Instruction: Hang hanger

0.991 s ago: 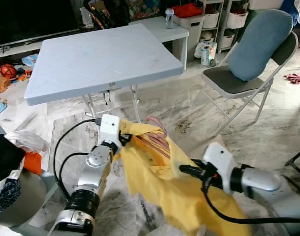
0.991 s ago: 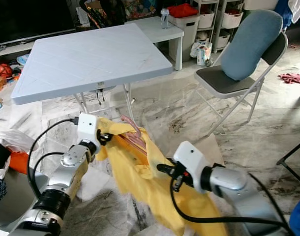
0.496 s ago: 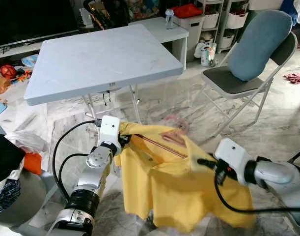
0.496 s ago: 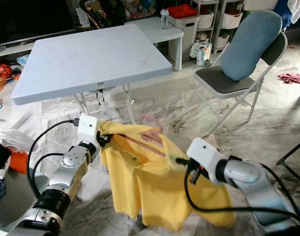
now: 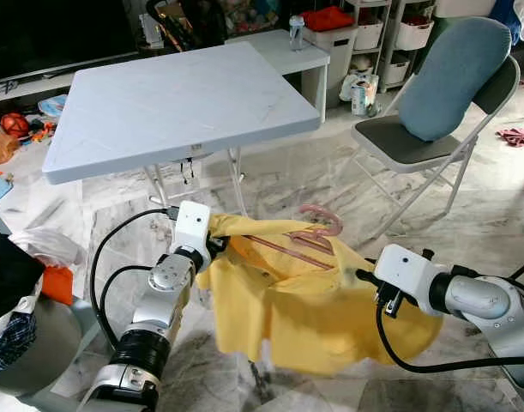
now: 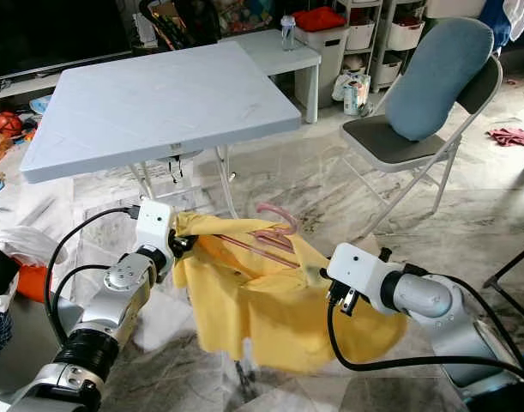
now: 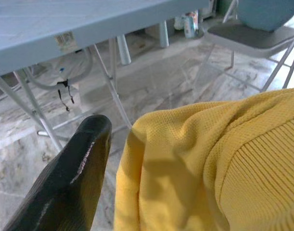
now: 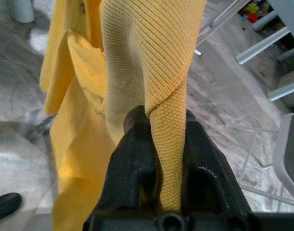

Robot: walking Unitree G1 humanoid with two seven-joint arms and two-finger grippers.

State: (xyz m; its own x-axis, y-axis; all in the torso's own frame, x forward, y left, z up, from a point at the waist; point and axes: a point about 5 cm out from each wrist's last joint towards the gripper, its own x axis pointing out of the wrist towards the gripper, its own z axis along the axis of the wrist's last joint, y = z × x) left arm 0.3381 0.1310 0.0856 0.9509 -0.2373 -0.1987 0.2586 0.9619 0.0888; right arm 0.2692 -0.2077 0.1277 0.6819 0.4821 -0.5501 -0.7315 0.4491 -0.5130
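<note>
Left gripper (image 5: 217, 243): you've got it pinched on one shoulder of the yellow knit polo shirt (image 5: 296, 309). In the wrist view one black finger (image 7: 70, 183) sits beside the bunched cloth; the other finger is hidden under the fabric.

Right gripper (image 6: 328, 276): clamped on the opposite shoulder. The wrist view shows a fold of the knit squeezed between both black fingers (image 8: 132, 159).

Shirt: stretched between your two grippers, held in the air, with the hem hanging toward the marble floor (image 5: 330, 184).

Pink hanger (image 5: 306, 239): inside the shirt's neck opening, hook poking up above the collar, bar running across the open neckline. Its ends are covered by cloth, so you can't tell how it seats in the shoulders.

Room ahead: the light grey folding table (image 5: 176, 103) is close in front, with its near edge and legs just beyond the shirt.

Room right: a grey folding chair with a blue cushion (image 5: 454, 94) stands well apart from the shirt, with open floor between.

Room left: a heap of clothes (image 5: 13, 283) lies near your left arm, cut off by the frame edge.

Hidden: the floor directly under the shirt is blocked by the cloth. Your right arm runs out of frame at the lower corner.
</note>
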